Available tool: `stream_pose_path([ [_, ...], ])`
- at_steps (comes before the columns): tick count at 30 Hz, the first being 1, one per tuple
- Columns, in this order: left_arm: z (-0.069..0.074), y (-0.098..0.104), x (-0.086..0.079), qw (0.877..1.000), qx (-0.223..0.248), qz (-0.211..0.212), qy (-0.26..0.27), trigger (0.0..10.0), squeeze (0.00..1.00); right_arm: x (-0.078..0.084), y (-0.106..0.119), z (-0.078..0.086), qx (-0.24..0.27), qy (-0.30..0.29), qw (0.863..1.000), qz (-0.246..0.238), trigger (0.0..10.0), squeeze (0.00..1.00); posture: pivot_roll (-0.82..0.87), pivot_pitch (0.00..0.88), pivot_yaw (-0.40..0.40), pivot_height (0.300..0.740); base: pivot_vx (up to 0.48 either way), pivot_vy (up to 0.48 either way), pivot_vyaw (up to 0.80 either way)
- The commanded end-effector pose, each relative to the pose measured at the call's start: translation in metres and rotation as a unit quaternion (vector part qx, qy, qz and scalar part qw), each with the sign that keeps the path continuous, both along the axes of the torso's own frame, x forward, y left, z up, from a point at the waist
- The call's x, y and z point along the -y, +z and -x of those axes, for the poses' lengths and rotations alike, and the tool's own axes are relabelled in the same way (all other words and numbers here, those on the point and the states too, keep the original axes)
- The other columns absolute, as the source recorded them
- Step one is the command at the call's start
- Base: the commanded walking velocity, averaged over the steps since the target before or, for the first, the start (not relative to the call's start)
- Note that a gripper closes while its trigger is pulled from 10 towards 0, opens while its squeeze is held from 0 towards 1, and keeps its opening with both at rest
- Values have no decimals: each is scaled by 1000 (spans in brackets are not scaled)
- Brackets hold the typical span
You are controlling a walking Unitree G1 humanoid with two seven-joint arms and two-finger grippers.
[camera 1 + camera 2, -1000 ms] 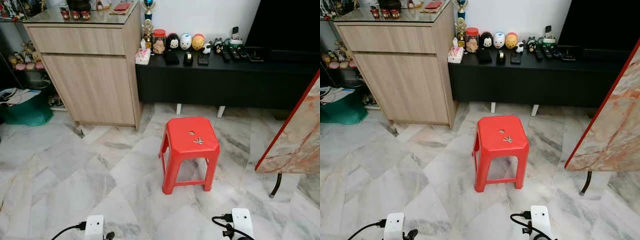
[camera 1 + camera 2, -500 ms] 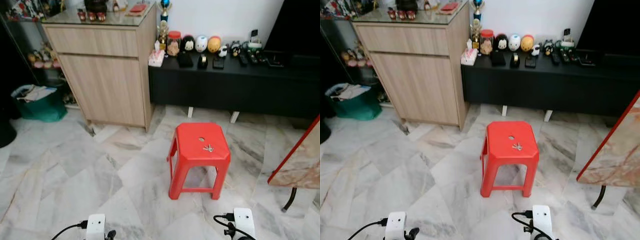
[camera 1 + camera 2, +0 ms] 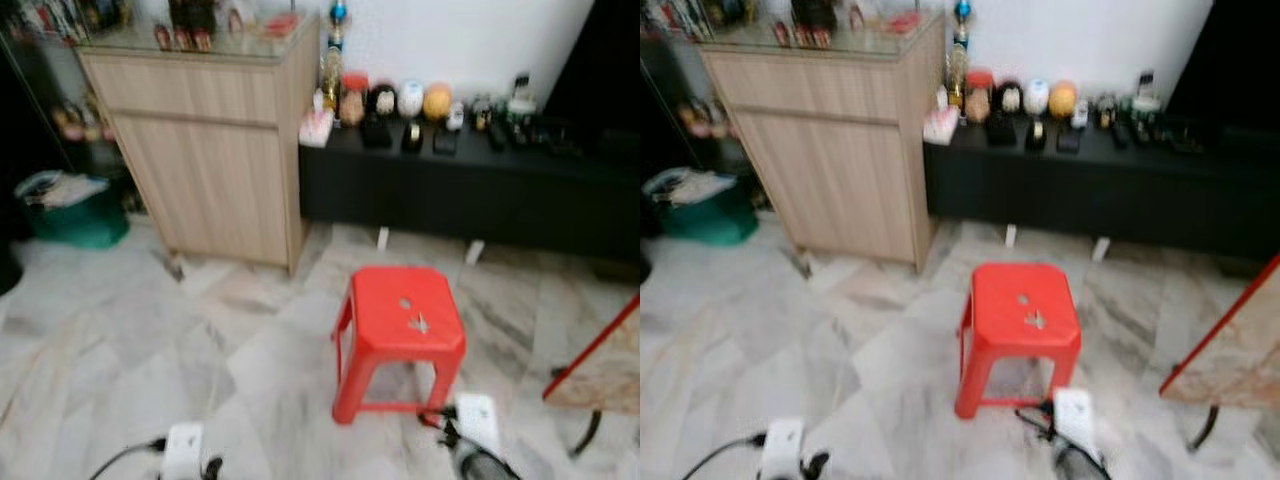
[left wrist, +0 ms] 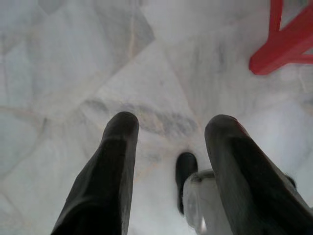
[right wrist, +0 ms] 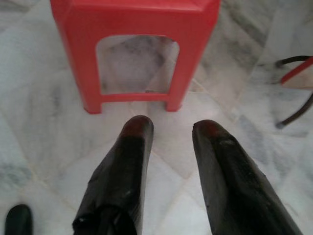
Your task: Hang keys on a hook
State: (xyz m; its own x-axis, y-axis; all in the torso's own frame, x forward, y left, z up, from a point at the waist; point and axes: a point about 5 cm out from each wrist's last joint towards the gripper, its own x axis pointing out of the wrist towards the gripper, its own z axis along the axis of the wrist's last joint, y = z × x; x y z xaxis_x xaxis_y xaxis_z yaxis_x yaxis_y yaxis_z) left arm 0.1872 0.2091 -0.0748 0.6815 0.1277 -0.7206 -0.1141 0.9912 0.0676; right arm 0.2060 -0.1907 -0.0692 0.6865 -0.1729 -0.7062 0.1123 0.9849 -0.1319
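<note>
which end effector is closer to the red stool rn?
Right. The right end effector points at the red stool from just in front of its near legs, fingers apart. The left end effector hangs over bare floor well off to the stool's left, also open.

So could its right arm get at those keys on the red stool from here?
Probably yes. The keys lie bare on the red stool, and the right gripper, fingers open, points at the stool's side, so it must rise first.
</note>
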Motion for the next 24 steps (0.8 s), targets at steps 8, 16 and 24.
stream_pose_path([
  [8, 4, -3, 4, 1000, -5, 4, -6, 10000, 0, 7, -1, 4, -5, -5, 1000, 6, 10000, 0, 25, 0, -7, 740, 0, 0, 0],
  [16, 8, -4, 2, 1000, -11, 4, -6, 10000, 0, 4, 1, 0, 3, -6, 1000, 0, 10000, 0, 25, 0, -9, 740, 160, 0, 0],
  [24, 9, -5, 3, 1000, -14, 5, -4, 10000, 0, 5, 0, 1, 2, -15, 1000, -5, 10000, 0, 25, 0, -11, 740, 266, 0, -141],
])
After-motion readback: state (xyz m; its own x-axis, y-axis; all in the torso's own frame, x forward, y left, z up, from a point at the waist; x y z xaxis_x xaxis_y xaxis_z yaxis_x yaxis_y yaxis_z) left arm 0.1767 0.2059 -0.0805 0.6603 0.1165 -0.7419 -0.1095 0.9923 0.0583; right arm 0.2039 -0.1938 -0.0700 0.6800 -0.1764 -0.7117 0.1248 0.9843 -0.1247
